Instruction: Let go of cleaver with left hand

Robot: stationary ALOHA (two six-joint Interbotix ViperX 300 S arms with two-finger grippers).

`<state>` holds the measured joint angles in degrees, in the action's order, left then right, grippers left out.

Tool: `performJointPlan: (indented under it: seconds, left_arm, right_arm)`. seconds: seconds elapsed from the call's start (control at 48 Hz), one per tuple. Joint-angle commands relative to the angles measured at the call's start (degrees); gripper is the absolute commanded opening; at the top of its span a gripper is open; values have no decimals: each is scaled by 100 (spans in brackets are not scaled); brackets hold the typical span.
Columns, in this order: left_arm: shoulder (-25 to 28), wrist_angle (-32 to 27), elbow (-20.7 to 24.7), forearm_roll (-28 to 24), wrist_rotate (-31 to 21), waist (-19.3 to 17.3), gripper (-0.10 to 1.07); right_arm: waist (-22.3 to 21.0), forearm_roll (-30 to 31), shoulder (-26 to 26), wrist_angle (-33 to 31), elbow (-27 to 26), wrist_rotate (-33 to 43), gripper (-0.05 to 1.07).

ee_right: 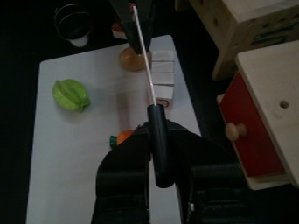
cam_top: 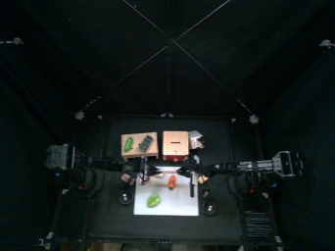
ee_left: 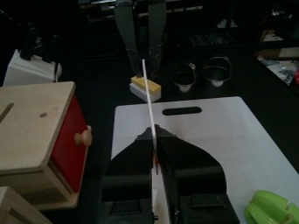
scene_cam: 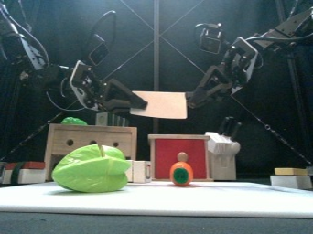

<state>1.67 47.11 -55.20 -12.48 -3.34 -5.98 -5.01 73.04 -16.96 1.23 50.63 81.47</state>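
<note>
Crumpled green vegetable (scene_cam: 91, 170) lower left, untouched; pale flat oblong cleaver (scene_cam: 160, 104) mid-frame, pinched by left gripper (scene_cam: 127, 101) and right gripper (scene_cam: 196, 97); release pending.

No text, label, brand, number or sign can be read anywhere in these views; every surface shown is plain or too blurred.

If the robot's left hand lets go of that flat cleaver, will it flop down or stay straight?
Probably straight: the cleaver looks like a flat, stiff slab held up between the left gripper and the right gripper, with no sag. It seems thin and light. Held at one end only, it might tilt toward the white cutting board.
</note>
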Motion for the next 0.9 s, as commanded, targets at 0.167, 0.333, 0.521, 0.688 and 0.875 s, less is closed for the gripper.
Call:
performJointPlan:
  seconds: [0.167,0.333,0.521,0.688,0.875]
  left_arm:
    - [316,9,158,79,0,264,39]
    - [483,9,220,246,0,360,39]
    - [668,9,229,325,0,519,39]
    - [835,9,290,396,0,624,39]
    - [976,0,369,492,0,668,39]
  right_arm:
    - [97,-343,-18,-105,141,9,35]
    - [97,-369,97,-202,141,18,35]
    - [141,-378,352,-202,123,9,35]
    - [237,-387,554,-202,97,9,35]
    - [246,-387,615,-272,88,18,35]
